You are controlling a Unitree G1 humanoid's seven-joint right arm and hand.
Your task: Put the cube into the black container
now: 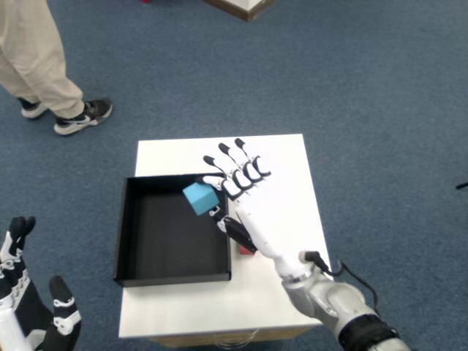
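A light blue cube [200,197] is pinched between the thumb and a finger of my right hand [238,189], whose other fingers are spread. The cube hangs above the right part of the black container [130,227], a square open tray on the left half of the white table [285,175]. A small red cube [246,250] lies on the table just right of the container, mostly hidden under my right thumb. My left hand [29,311] shows at the bottom left, off the table.
A person's legs and sneakers [84,117] stand on the blue carpet at the upper left, beyond the table. A wooden piece of furniture [245,7] shows at the top edge.
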